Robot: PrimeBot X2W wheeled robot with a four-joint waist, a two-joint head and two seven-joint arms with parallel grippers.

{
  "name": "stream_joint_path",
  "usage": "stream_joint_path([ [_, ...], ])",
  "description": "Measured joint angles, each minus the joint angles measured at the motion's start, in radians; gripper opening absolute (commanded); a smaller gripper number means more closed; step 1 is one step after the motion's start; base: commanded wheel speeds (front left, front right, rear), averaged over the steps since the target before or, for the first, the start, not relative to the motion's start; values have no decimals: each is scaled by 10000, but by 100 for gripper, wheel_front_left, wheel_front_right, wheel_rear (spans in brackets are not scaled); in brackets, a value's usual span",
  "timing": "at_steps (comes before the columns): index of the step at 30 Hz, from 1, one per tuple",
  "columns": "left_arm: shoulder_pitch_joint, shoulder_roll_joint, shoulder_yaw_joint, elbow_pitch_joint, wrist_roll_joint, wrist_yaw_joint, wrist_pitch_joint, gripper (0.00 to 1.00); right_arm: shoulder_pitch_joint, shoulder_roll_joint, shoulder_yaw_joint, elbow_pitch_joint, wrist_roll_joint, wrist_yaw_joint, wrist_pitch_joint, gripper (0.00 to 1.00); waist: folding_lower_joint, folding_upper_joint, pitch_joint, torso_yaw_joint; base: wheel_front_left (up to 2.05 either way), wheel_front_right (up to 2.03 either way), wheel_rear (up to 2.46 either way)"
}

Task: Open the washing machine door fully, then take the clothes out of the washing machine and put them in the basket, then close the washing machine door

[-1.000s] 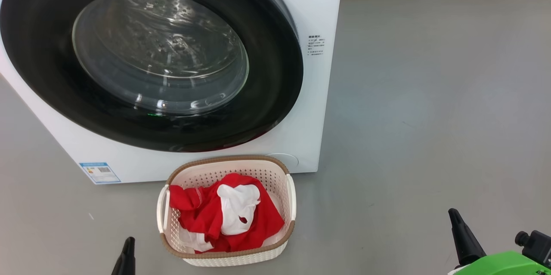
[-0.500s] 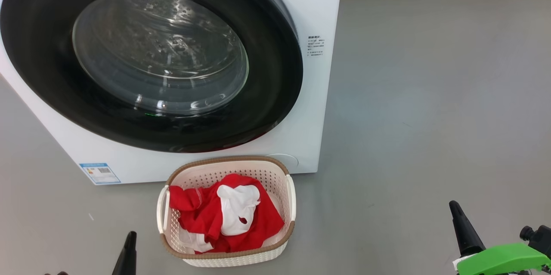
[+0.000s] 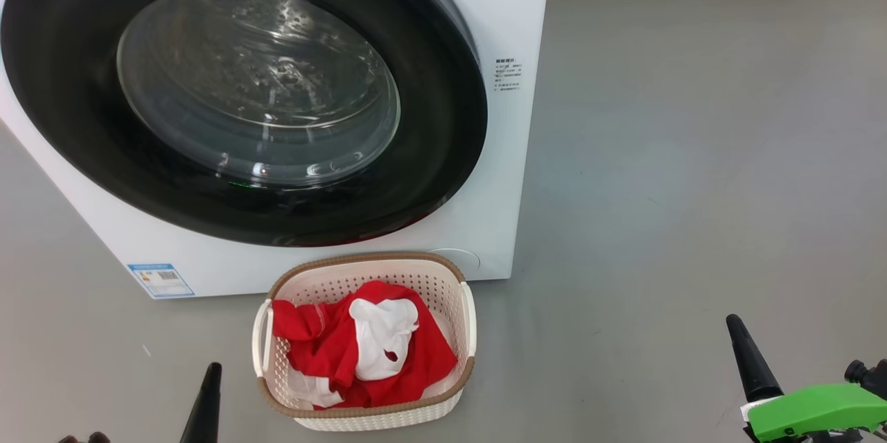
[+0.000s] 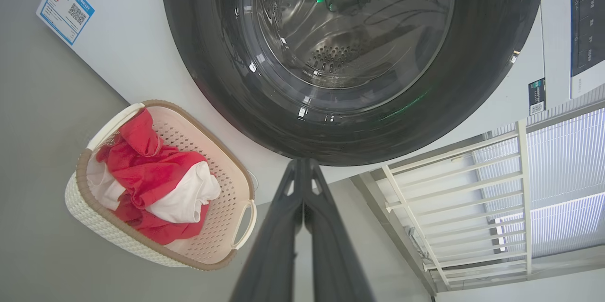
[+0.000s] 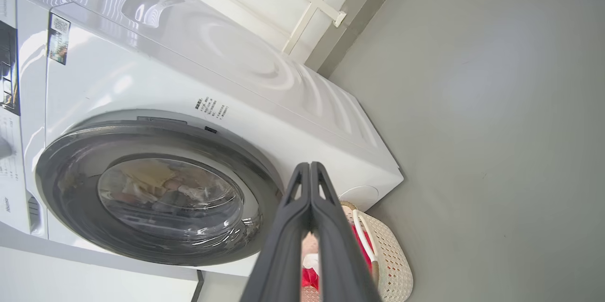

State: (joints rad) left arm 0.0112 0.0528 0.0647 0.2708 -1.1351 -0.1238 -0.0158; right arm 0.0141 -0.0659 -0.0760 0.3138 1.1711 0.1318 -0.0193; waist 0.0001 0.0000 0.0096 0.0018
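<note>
**A small creep upward on both sides**

Both sets of fingers have come up a touch since a second ago. The right gripper (image 3: 734,328), two long dark fingers clenched together and holding nothing, sits higher at the lower right of the head view. The left gripper (image 3: 212,379), also clamped shut and empty, pokes further in at the lower left.

The small cream-white perforated plastic basket with its brown woven-look rim (image 3: 367,257) stands on the grey floor (image 3: 693,152), just in front of the big white front-loading washing machine (image 3: 513,6). The bright red and white clothes (image 3: 326,342) lie heaped inside it.

The large round washing machine door, glossy black rim around bulging clear glass (image 3: 256,82), sits slightly ajar from the machine front.
</note>
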Motion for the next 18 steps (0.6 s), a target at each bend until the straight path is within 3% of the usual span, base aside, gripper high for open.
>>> stream_joint_path([
  [18,-380,-44,56,-6,-1960,0,512,0,-242,92,-196,-150,1781,-2,535,0,0,0,-28,-8,0,0,0],
])
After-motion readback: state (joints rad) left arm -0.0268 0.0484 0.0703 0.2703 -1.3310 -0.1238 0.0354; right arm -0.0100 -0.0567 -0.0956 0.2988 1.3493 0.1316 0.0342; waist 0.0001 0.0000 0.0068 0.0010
